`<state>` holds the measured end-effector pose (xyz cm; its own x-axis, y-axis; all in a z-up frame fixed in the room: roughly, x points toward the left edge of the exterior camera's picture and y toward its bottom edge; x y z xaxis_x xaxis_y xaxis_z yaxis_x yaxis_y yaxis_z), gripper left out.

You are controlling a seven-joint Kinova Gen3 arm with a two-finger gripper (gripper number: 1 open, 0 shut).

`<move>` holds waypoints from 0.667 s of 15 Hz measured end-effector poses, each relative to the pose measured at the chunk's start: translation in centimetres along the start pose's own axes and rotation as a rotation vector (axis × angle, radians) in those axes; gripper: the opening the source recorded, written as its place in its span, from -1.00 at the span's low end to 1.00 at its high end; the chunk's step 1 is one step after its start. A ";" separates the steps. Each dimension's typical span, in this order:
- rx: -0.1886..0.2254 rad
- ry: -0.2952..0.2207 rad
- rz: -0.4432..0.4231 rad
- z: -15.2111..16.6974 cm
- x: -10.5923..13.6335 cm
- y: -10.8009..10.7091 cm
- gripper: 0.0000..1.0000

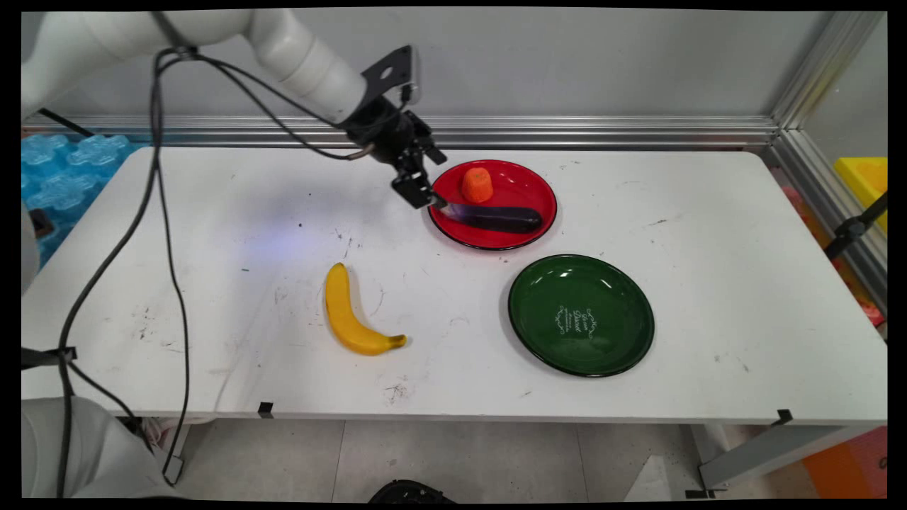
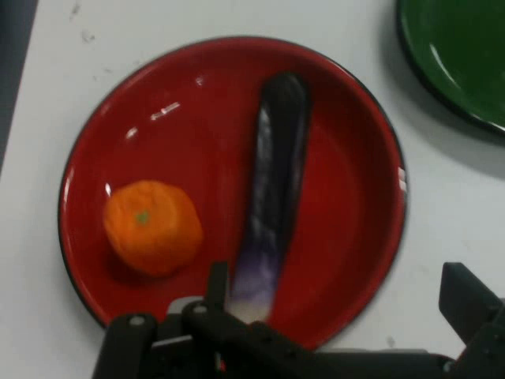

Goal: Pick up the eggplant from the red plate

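You've got a glossy red round plate (image 1: 528, 234) toward the back of the scuffed white table (image 1: 708, 234), holding a small orange carrot chunk (image 1: 477, 184) and a dark purple eggplant (image 1: 499, 219) — lying side by side. Nearer you: an empty green enamel plate (image 1: 623, 347) with white lettering, and a curved yellow banana (image 1: 351, 315) to its left.

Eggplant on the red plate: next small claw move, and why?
Probably slide the open claw sideways to centre the eggplant between its fingers: the eggplant's pale end lies right beside one finger, while the other stands far off to the side.
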<state>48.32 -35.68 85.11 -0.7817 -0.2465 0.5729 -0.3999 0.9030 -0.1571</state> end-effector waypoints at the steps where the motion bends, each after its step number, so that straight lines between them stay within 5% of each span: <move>1: -0.007 0.008 0.002 1.1 0.4 -0.8 1.00; 10: -0.076 0.029 -0.003 7.7 1.4 -3.6 1.00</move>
<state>44.92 -41.99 80.28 -0.7659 -0.2399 0.5966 -0.3639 0.9266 -0.0947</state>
